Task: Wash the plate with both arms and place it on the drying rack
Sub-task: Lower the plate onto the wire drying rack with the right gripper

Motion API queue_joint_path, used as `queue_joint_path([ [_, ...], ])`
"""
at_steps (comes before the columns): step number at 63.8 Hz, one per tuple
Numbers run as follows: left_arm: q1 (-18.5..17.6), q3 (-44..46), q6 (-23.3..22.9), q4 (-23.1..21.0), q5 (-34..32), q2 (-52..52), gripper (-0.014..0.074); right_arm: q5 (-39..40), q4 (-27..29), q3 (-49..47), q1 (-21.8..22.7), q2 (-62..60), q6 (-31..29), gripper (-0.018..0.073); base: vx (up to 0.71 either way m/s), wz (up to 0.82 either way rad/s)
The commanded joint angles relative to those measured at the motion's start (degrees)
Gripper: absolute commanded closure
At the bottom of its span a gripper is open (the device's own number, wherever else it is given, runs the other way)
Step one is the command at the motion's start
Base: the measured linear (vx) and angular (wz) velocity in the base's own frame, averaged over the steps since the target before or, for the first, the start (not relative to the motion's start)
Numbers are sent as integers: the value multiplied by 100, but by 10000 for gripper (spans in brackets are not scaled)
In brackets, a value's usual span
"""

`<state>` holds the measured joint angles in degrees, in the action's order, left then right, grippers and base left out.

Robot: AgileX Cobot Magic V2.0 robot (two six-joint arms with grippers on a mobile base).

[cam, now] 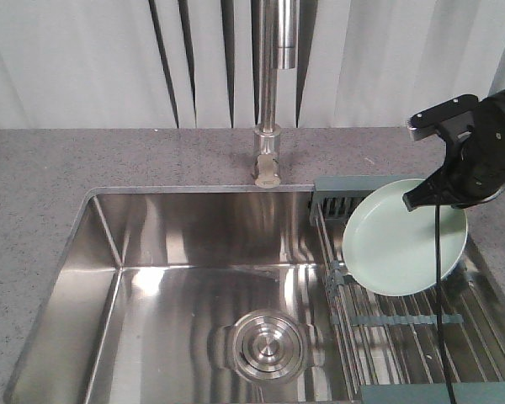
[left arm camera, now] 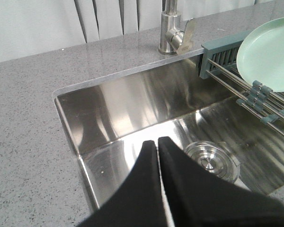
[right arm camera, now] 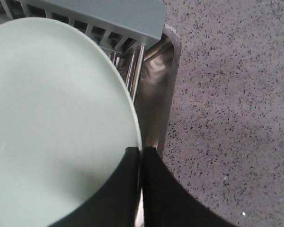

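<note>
We see the plate tilted on edge over the drying rack, which spans the right end of the sink. Its lower rim is down by the rack's grey-green clips, though we cannot tell whether it bears on the rods. The right gripper pinches the plate's upper right rim, its two fingers narrow with only the thin edge between them. The left gripper hangs above the sink's near left side, well apart from the plate, its fingers pressed together on nothing. Behind the sink we see the faucet rising from the speckled countertop, and the round drain in the basin floor.
</note>
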<state>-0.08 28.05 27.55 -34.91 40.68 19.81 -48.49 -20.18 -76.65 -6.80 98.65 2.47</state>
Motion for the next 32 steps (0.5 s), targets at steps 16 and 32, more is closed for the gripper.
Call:
queue_joint_path([
  [16, -29, 141, -8, -203, -337, 43, 603, 255, -142, -163, 11, -76, -44, 559, 0, 0],
  [32, -29, 141, -8, -203, -337, 43, 603, 227, -192, -163, 16, -58, -102, 482, 0, 0],
])
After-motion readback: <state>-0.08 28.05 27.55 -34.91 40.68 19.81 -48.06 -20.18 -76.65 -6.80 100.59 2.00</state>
